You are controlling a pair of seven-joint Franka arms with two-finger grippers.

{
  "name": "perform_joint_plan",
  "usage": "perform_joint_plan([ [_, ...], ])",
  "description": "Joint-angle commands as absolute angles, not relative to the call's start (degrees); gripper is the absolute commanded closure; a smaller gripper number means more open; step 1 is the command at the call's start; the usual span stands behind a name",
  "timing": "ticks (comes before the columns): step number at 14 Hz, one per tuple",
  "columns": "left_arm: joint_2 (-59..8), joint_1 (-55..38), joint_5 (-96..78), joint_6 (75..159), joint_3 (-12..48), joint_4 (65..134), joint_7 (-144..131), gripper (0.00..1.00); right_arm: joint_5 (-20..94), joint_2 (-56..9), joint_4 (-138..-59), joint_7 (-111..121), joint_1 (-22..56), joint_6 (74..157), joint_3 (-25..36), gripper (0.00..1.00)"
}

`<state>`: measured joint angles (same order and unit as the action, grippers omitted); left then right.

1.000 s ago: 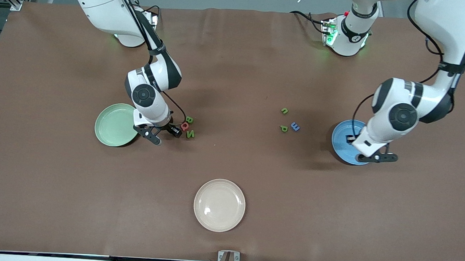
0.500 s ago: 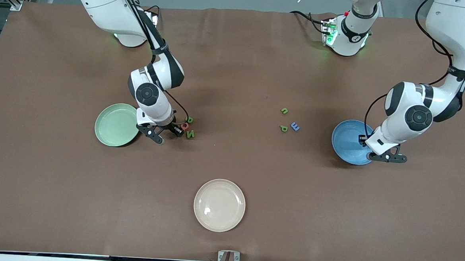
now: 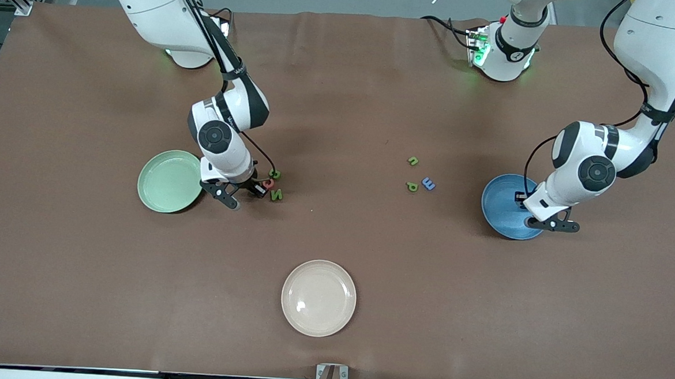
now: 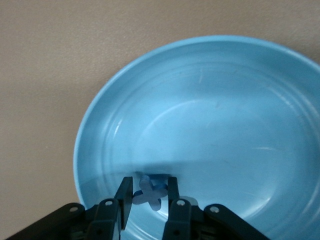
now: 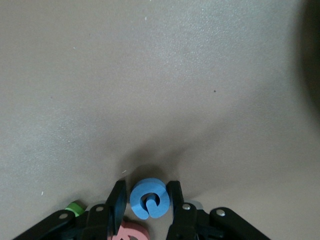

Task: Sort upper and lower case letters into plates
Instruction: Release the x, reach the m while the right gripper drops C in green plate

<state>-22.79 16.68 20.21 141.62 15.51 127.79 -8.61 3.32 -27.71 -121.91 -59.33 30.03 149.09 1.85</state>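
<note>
Since the earlier frames, the left end effector [image 3: 549,224] has drifted back toward the blue plate [image 3: 501,207] after swinging slightly toward its arm's end of the table, and it now hangs over the plate's rim. Its fingers [image 4: 125,192] stand a little apart with a small blue cross-shaped letter [image 4: 150,192] between them, just above the plate's floor; whether they actually press on it cannot be told. The right end effector [image 3: 242,193] has barely shifted and sits low at the table [image 3: 78,291] between the mint green plate [image 3: 167,180] and a cluster of letters. In the right wrist view its fingers [image 5: 118,200] pinch a round blue letter [image 5: 148,199], with a pink letter [image 5: 131,232] just beside it and a green letter [image 5: 75,207] near one finger. A green N [image 3: 277,195] lies in that cluster too. Between the two plates lie a small green n [image 3: 413,160], a green p [image 3: 411,186] and a blue m [image 3: 428,183]. A cream-beige plate [image 3: 318,297] sits nearer the front camera, well apart from the others.
</note>
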Motion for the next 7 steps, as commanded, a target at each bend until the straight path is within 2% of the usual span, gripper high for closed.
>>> perform_joint_plan([
  [1,-22.3,17.8,21.4,142.6,16.0,128.8,-7.7,0.83,4.0,-27.9,-122.2,-59.9,30.8,149.0,2.3,0.86],
  [2,-22.3,17.7,21.4,142.6,16.0,128.8,-7.7,0.83,4.0,-27.8,-122.2,-59.8,30.3,148.7,2.3,0.96],
  [3,-22.2,17.7,21.4,142.6,16.0,128.8,-7.6,0.73,4.0,-27.3,-122.2,-59.3,29.9,148.3,2.3,0.99],
  [5,-21.7,17.6,21.4,142.6,16.1,128.7,-7.6,0.19,4.0,-24.9,-121.8,-58.1,28.6,144.0,2.4,1.00],
  [6,-21.3,17.5,21.4,142.6,16.3,128.5,-7.6,0.06,4.0,-22.8,-121.8,-55.4,27.4,141.1,2.4,1.00],
  [7,-20.3,17.5,21.3,142.1,17.5,128.3,-7.9,0.01,4.0,-20.5,-122.0,-51.5,26.0,138.4,2.4,1.00],
])
